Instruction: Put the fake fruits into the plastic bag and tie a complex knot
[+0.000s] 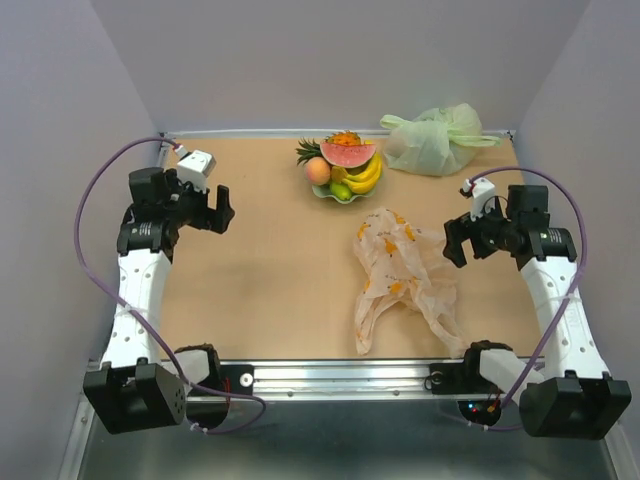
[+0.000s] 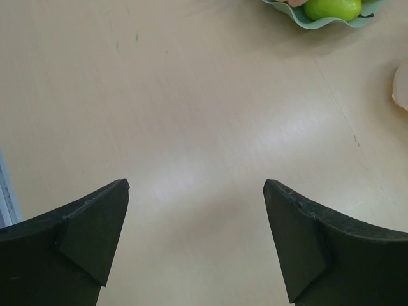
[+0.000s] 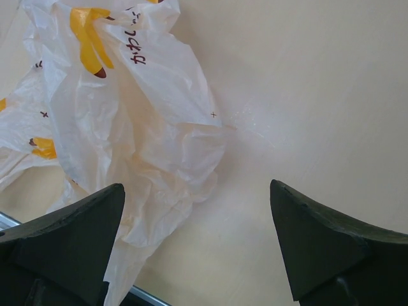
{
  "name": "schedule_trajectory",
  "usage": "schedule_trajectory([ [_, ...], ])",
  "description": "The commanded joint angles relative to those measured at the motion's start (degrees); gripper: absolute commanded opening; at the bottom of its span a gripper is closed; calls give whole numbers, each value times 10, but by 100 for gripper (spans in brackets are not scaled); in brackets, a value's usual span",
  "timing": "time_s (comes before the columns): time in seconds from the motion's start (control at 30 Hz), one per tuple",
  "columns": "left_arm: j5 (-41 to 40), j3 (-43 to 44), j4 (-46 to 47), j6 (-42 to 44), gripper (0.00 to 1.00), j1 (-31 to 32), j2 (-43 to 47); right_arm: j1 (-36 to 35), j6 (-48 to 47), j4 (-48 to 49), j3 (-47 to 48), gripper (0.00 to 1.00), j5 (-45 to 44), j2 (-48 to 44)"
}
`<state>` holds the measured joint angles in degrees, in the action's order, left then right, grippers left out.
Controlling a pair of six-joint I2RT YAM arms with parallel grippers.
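Observation:
The fake fruits (image 1: pixel 344 164) are piled in a pale green scalloped bowl (image 1: pixel 340 196) at the back centre: watermelon slice, bananas, peach, pineapple, a green fruit (image 2: pixel 332 8). The whitish plastic bag (image 1: pixel 400 270) with orange marks lies crumpled and flat right of centre; it also fills the upper left of the right wrist view (image 3: pixel 121 121). My left gripper (image 1: pixel 222 208) is open and empty over bare table at the left (image 2: pixel 196 191). My right gripper (image 1: pixel 455 243) is open and empty just right of the bag (image 3: pixel 196 194).
A pale green knotted plastic bag (image 1: pixel 435 138) sits at the back right corner. A metal rail (image 1: pixel 340 378) runs along the table's near edge. Purple cables loop beside both arms. Grey walls enclose the table.

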<state>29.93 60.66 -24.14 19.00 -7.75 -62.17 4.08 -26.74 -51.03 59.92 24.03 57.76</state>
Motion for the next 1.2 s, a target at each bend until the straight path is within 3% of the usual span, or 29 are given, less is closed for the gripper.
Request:
schedule_trajectory([
  [0.0, -18, -4, 30, 30, 99, 53, 13, 0, 15, -13, -3, 100, 20, 19],
  [0.23, -32, -34, 69, -18, 98, 259, -46, 0, 55, -14, 10, 100, 37, 107],
  [0.37, -39, -60, 158, -83, 99, 371, -94, 0, 76, -13, 11, 97, 67, 156],
  [0.6, -40, -86, 353, -205, 99, 417, -174, 0, 97, 0, 6, 86, 79, 205],
  [0.7, -37, -57, 373, -238, 96, 424, -240, 0, 103, 5, 12, 78, 82, 223],
  [0.77, -24, -44, 386, -252, 93, 424, -285, 0, 105, 8, 15, 69, 87, 240],
  [0.9, 19, -34, 426, -299, 80, 425, -344, 0, 110, 8, 20, 65, 102, 259],
  [1.1, 50, -39, 494, -364, 73, 426, -400, 0, 115, 18, 20, 52, 113, 284],
  [1.17, 73, -34, 516, -391, 67, 426, -417, 0, 118, 21, 20, 38, 129, 291],
])
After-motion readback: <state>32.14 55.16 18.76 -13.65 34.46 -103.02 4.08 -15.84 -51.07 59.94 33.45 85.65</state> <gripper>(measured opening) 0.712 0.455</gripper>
